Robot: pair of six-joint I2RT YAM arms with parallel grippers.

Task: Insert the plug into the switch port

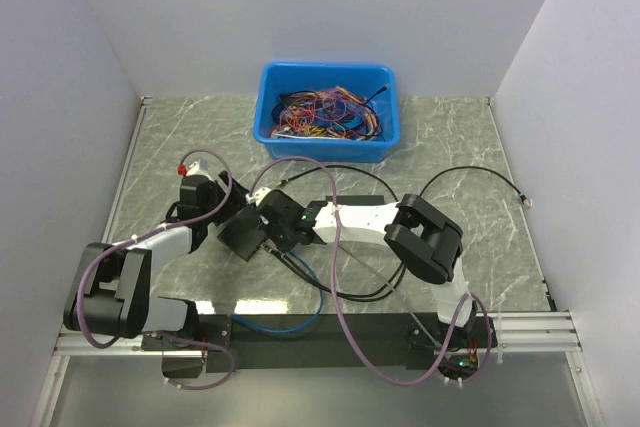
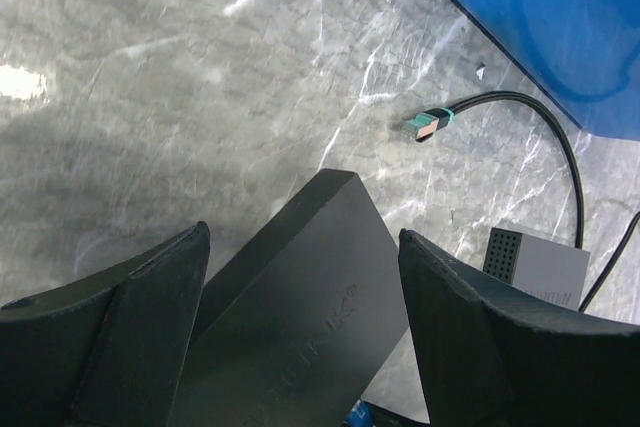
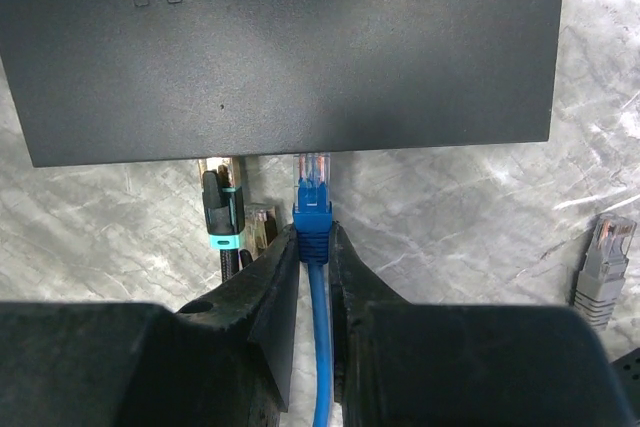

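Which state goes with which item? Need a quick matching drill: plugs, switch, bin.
Things:
1. blue plug
2. grey plug
3. switch
4. blue bin

States:
a. straddled by the left gripper
b. full of tangled wires
c. pinched in the right gripper, tip at the switch's edge
d. lying loose on the table

Pairs: 1-c, 2-d, 3-a, 4-b

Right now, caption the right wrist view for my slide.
Right tool holds the blue plug at the port edge of the switch.
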